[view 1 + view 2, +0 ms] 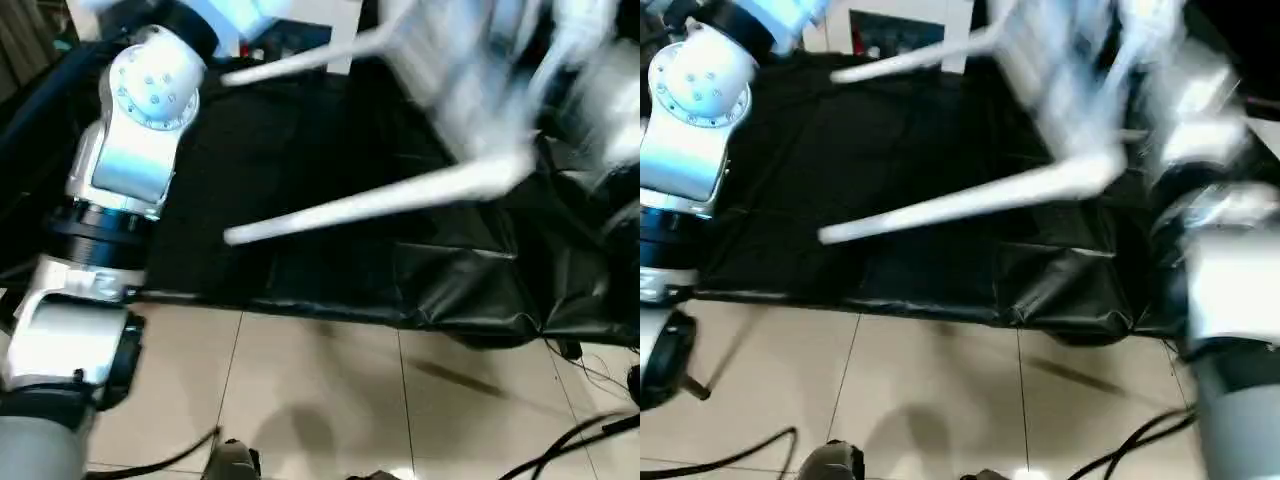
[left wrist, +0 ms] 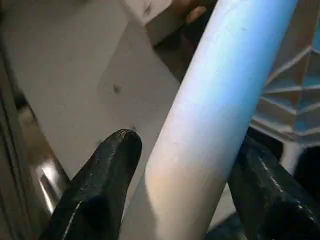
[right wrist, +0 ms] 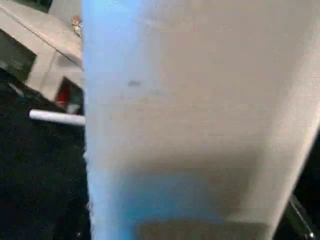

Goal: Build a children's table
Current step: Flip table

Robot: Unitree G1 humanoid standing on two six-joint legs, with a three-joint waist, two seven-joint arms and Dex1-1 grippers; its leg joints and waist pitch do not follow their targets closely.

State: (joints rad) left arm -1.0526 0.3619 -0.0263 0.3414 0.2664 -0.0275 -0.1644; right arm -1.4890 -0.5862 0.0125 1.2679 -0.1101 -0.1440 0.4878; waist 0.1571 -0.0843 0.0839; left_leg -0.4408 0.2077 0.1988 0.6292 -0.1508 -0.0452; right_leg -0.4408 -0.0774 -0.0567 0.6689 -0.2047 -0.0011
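Well along by the look of it: at least two legs [image 1: 380,205] already socketed, table tipped up on its side over the black mat [image 1: 300,270], motion-blurred. Remaining legs and the turn upright cannot be told.

White plastic throughout; tapered round legs, ribbed underside [image 2: 295,90] of the children's table just past the left claw [image 2: 185,195].

Left claw: fingers [image 2: 107,170] apart on either side of a leg [image 2: 210,115], one pad near its surface, the other just beside; no firm clamp visible. Right claw: cannot tell; broad white tabletop [image 3: 200,120] right against its camera.
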